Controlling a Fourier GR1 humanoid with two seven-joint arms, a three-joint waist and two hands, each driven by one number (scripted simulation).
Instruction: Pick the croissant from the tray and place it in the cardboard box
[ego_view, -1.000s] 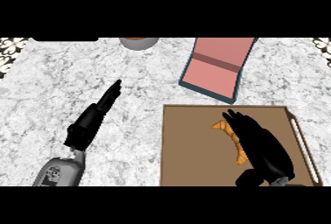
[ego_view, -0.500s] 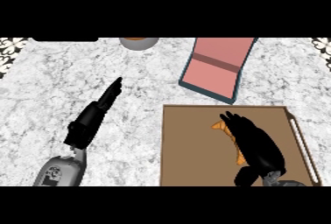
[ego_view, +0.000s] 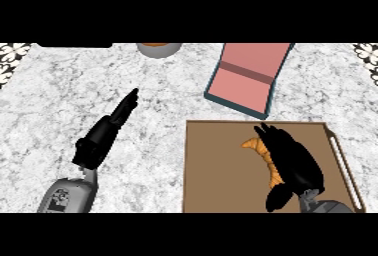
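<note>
The right robot hand (ego_view: 294, 162) lies over the croissant (ego_view: 260, 150) on the brown tray (ego_view: 221, 170) at the lower right of the frame, fingers draped along it, though whether they have closed round it I cannot tell. A lift from here could leave the pastry behind or let it slide out sideways. The cardboard box (ego_view: 247, 77) at upper centre-right shows only its pink inside, while the left robot hand (ego_view: 107, 132) rests open and straight on the worktop (ego_view: 59, 100) at left.

White-grey marble counter (ego_view: 170, 100) w/ brown tray (ego_view: 221, 175) at lower right, pink box (ego_view: 247, 80) w/ teal rim just beyond it, grey bowl (ego_view: 159, 49) at far edge, dark flat obj (ego_view: 74, 45) at far left edge.
</note>
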